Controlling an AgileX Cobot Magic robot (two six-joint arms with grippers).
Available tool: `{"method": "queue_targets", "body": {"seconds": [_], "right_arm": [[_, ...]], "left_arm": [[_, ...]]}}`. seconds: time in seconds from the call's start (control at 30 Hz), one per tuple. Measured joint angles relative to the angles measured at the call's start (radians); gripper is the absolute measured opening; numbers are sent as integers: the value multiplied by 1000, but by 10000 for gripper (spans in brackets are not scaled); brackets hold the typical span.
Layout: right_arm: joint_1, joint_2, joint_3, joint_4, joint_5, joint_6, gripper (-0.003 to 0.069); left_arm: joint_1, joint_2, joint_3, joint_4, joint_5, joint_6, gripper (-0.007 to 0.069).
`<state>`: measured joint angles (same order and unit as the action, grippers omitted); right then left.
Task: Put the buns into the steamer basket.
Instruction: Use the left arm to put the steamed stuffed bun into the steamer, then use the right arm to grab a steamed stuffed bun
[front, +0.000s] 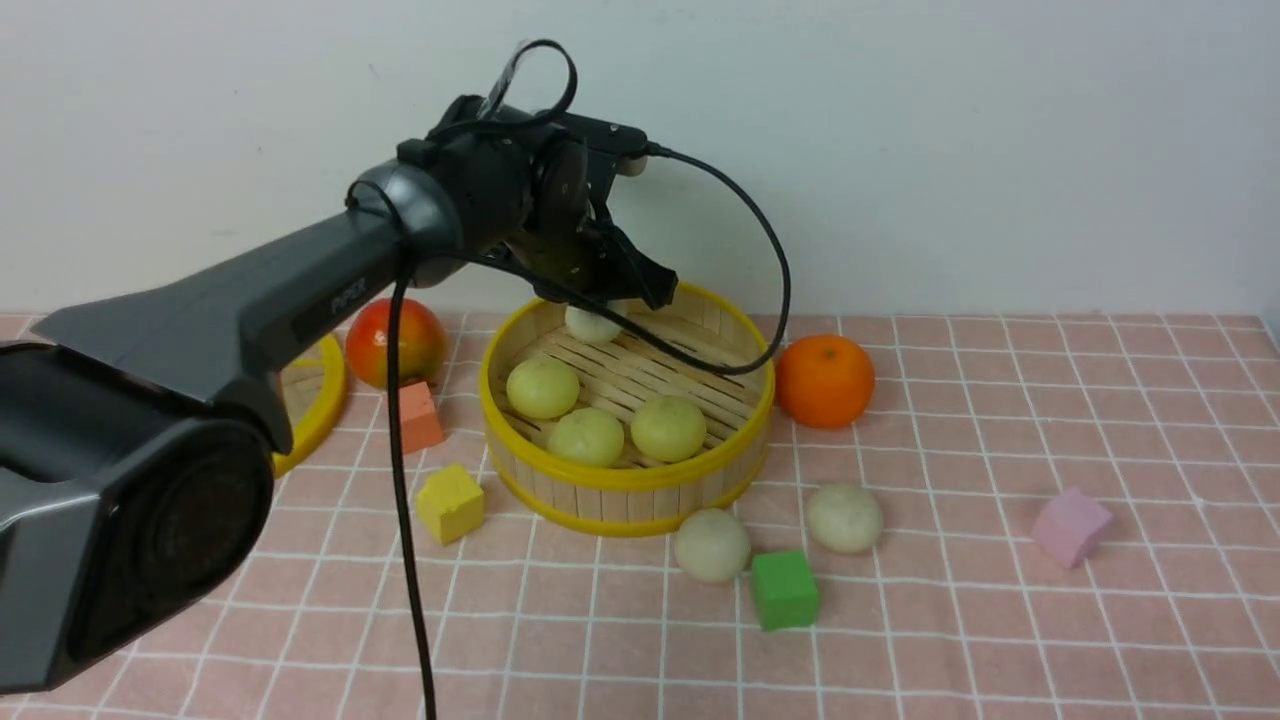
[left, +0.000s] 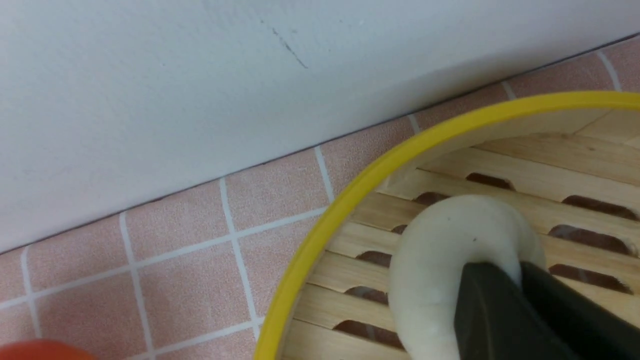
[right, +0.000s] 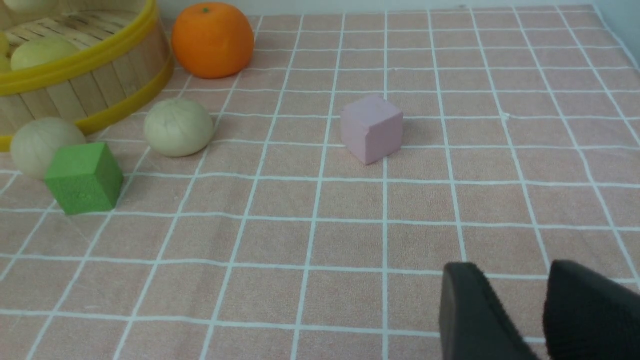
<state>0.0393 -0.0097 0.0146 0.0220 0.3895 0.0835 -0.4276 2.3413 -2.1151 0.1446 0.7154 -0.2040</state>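
The steamer basket (front: 620, 485) stands mid-table with three pale yellow buns (front: 587, 436) on its slatted floor. My left gripper (front: 612, 300) hangs over the basket's far side, shut on an off-white bun (front: 590, 324). In the left wrist view the fingers (left: 490, 310) squeeze this bun (left: 440, 260) low over the slats, inside the yellow rim (left: 320, 235). Two more off-white buns (front: 711, 545) (front: 844, 518) lie on the cloth in front of the basket, also in the right wrist view (right: 40, 142) (right: 177, 126). My right gripper (right: 537, 285) hovers empty over the cloth, with a narrow gap between its jaws.
An orange (front: 824, 381) sits right of the basket; an apple (front: 395, 342) and the lid (front: 310, 400) sit left. A green cube (front: 784, 589) lies between the loose buns. A pink cube (front: 1070, 526), a yellow cube (front: 449, 503) and a salmon block (front: 418, 415) are scattered around.
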Motion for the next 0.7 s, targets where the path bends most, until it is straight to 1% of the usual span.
{"method": "queue_targets", "body": {"seconds": [0.1, 0.23, 0.3, 0.33, 0.5, 0.6, 0.67, 0.7], "right_arm": [[0, 0, 0, 0, 0, 0, 239], [0, 0, 0, 0, 0, 0, 239], [0, 0, 0, 0, 0, 0, 239], [0, 0, 0, 0, 0, 0, 239], [0, 0, 0, 0, 0, 0, 239], [0, 0, 0, 0, 0, 0, 239], [0, 0, 0, 0, 0, 0, 239], [0, 0, 0, 0, 0, 0, 239]], "left_arm": [[0, 16, -1, 3, -8, 0, 24], [0, 35, -1, 3, -11, 0, 66], [0, 35, -2, 5, -14, 0, 116], [0, 35, -2, 5, -16, 0, 120], [0, 32, -3, 7, -8, 0, 255], [0, 8, -3, 7, 23, 0, 345], [-1, -32, -3, 7, 60, 0, 385], [-2, -37, -3, 7, 65, 0, 388]]}}
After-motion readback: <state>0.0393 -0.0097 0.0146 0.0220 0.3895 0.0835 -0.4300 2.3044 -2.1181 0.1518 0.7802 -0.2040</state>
